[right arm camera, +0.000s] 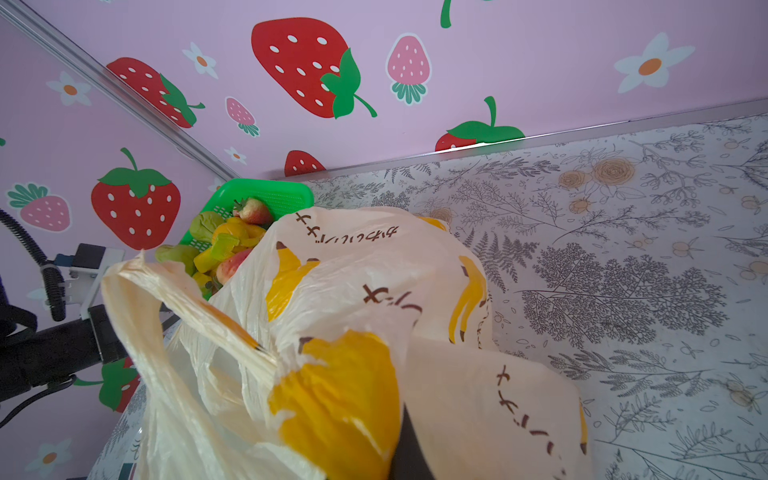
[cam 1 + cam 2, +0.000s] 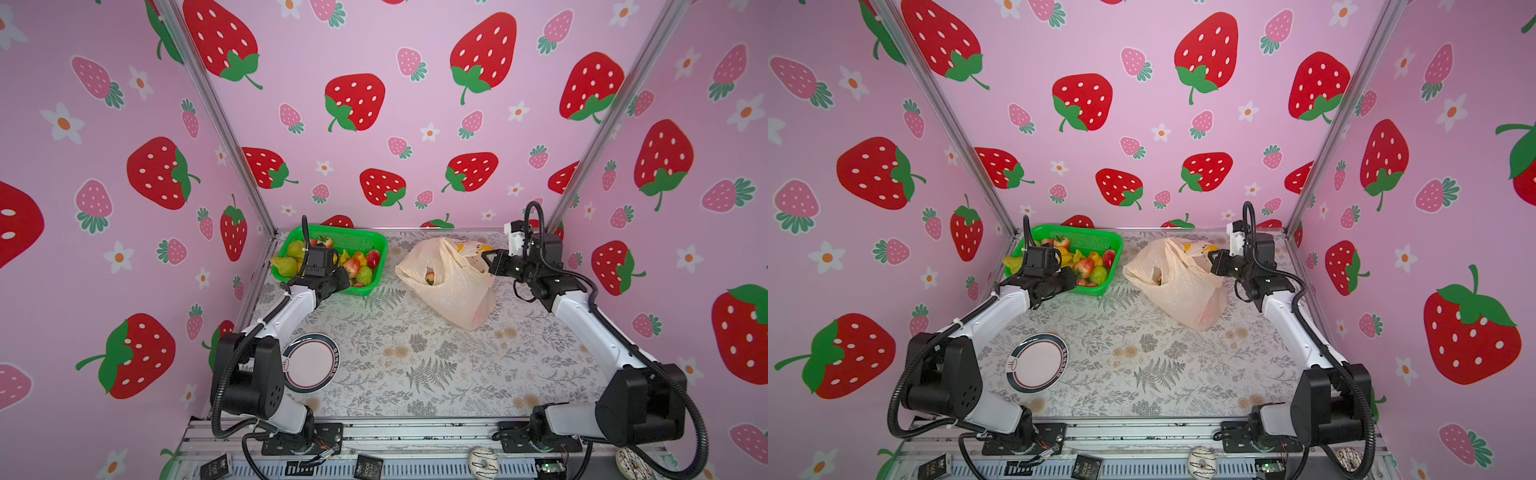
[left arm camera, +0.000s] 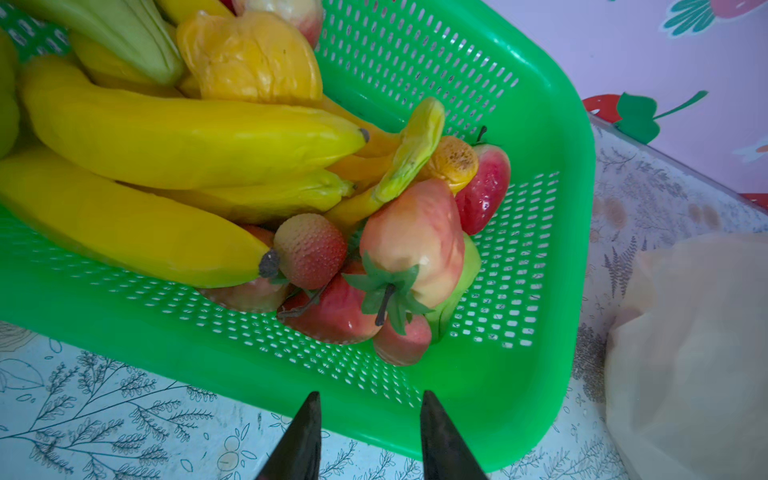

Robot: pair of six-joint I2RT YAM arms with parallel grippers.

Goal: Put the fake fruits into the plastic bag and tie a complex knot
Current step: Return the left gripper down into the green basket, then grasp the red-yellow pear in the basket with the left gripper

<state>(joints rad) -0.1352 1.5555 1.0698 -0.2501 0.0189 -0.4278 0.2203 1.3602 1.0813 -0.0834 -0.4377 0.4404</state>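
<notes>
Right of centre, your right tool pinches the plastic bag; your left tool hangs part-open, empty, at the rim of the green basket.

Right gripper pinching plastic bag; left gripper at green basket.

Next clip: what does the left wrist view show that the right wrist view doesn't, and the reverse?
Only the left wrist view: the left gripper, jaws apart and empty, at the rim of the green basket, and the basket's mesh floor. Only the right wrist view: the printed bananas and lettering on the bag, with one handle standing up as a loop. Both: the basket holding fruits, the bag, and the floral table cover.
</notes>
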